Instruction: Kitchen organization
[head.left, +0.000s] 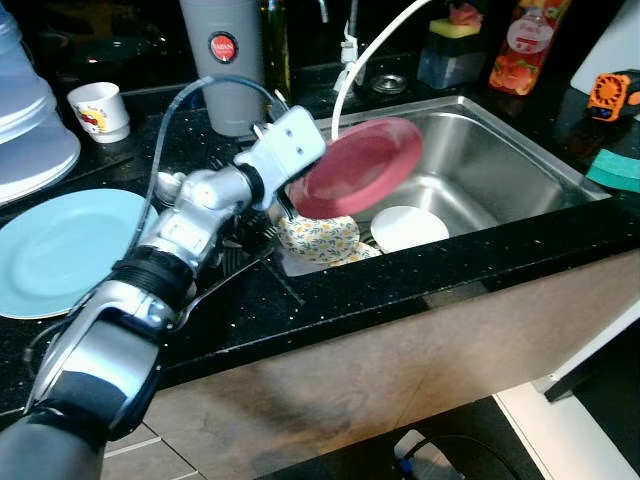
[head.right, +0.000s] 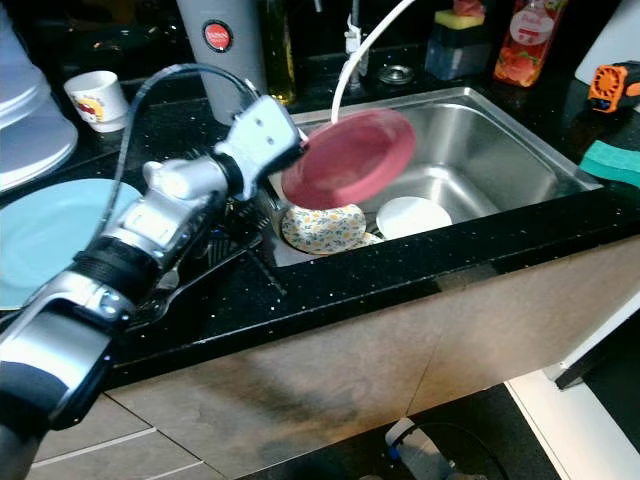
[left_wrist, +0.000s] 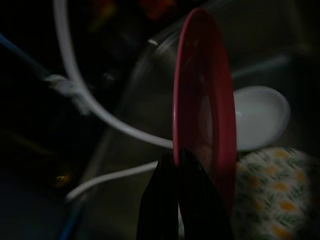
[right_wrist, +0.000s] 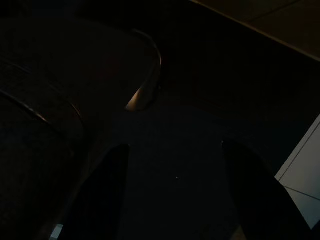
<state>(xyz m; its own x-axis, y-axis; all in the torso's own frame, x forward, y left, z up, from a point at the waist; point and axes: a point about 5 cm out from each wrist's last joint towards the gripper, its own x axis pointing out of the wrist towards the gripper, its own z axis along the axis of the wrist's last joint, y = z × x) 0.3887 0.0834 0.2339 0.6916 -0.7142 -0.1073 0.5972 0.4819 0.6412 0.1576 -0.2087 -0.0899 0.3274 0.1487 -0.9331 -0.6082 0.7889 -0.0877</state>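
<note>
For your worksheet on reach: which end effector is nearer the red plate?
Left. The left end effector grips the red plate by its rim above the sink; the right end effector hangs open in a dark spot elsewhere.

No wording can be read. The grey container (head.left: 222, 62) at upper centre carries a round red label with white lettering too blurred to read; the bottle (head.left: 526, 45) at upper right bears an illegible label.
</note>
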